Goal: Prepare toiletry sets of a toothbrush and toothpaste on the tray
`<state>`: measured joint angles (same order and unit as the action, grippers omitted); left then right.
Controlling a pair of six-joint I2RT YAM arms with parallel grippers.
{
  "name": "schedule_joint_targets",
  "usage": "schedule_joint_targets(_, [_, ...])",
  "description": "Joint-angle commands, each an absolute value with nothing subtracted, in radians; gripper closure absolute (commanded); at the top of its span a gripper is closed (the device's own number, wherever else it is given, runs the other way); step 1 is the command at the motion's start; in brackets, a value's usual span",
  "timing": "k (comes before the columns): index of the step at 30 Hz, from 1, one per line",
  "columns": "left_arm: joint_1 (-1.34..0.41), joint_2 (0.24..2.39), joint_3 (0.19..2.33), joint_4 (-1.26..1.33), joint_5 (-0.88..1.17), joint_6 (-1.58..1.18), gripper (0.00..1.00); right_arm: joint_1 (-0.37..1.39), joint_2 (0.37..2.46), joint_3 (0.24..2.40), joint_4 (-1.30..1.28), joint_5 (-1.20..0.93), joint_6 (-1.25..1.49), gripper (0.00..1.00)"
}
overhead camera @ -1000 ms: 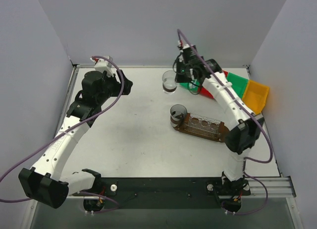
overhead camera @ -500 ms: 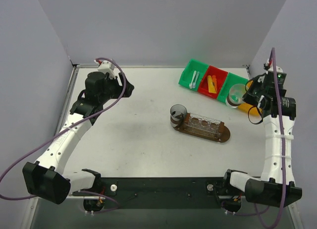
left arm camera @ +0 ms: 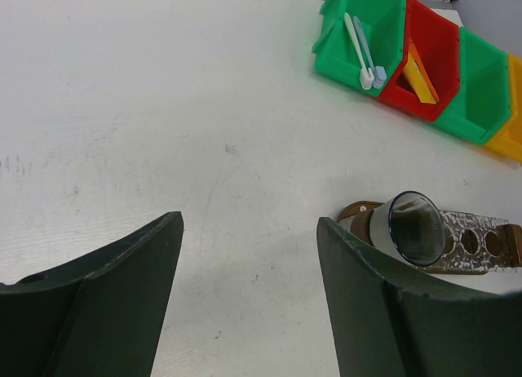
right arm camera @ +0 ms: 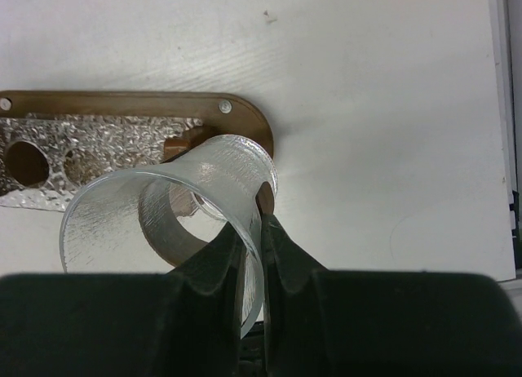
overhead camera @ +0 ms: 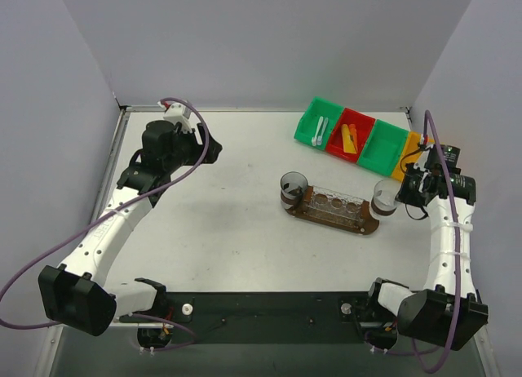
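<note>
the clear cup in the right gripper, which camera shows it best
Right wrist view: the clear cup shows large and close, its wall pinched by the right gripper, by the tray's end. Top external shows it only small, beside the tray's right end. Left wrist misses it, showing only another cup at the tray's other end.

White table (overhead camera: pixel 228 230), matte, with a few faint dark specks (left arm camera: pixel 231 148) and scuffs. Pale grey-lilac walls (overhead camera: pixel 245 42) close it in at the back and both sides. Far right corner has a row of four open plastic bins, touching side by side, set at a slant: green bin (overhead camera: pixel 305 126) nearest the middle, then red bin (overhead camera: pixel 336 146), second green bin (overhead camera: pixel 383 144), and yellow bin (overhead camera: pixel 405 158) closest to the right wall. Black strip (overhead camera: pixel 269 305) runs along the near table edge
</note>
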<state>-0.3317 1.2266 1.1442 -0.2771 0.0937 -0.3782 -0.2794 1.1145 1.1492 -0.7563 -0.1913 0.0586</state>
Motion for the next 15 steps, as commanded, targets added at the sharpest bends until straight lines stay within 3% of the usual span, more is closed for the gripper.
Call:
schedule_joint_targets(1, [-0.325, 1.195, 1.138, -0.230, 0.112, -0.359, 0.23, -0.320, 1.068, 1.120, -0.721, -0.238, -0.028, 1.00])
schedule_joint_targets(15, [-0.325, 1.172, 1.124, -0.225, 0.112, -0.354, 0.23, -0.377, 1.026, 0.936, -0.552, -0.336, -0.161, 1.00])
